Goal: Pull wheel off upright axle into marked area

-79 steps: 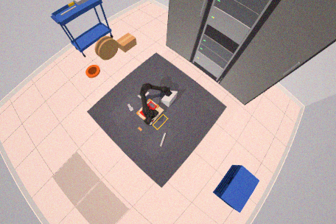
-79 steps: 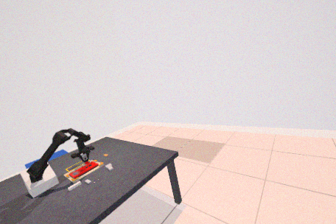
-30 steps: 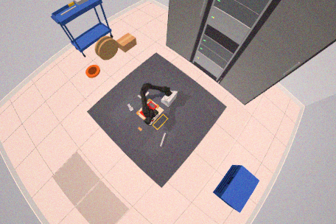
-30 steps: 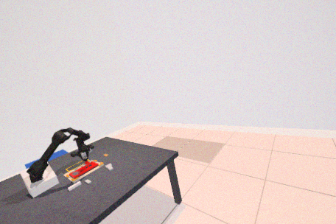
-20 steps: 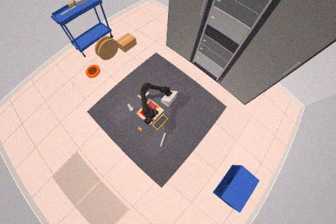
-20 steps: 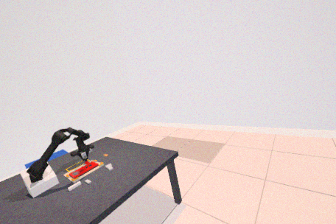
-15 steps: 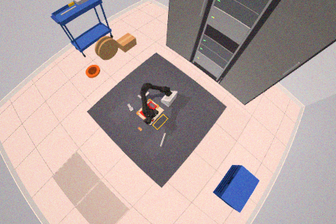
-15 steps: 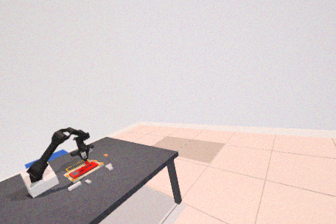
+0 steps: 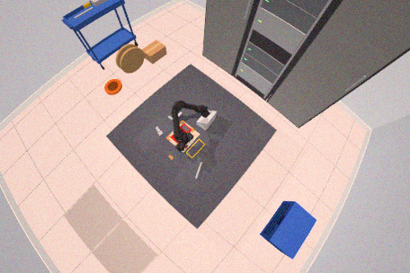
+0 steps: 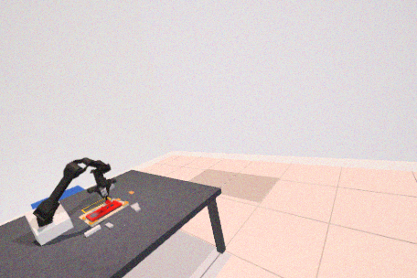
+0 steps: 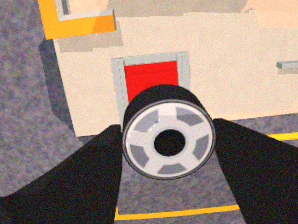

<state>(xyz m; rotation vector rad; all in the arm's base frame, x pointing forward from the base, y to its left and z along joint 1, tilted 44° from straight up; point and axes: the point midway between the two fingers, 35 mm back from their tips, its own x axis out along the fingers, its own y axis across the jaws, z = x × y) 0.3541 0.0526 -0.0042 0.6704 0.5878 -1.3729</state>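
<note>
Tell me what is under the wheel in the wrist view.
The wheel, held in the gripper, hangs over a red pad in a grey frame on the beige board. Whatever lies directly beneath the wheel, including any axle, is covered.

Server room or lab, tall server rack (image 9: 274, 49), blue cart (image 9: 93, 14)
</note>
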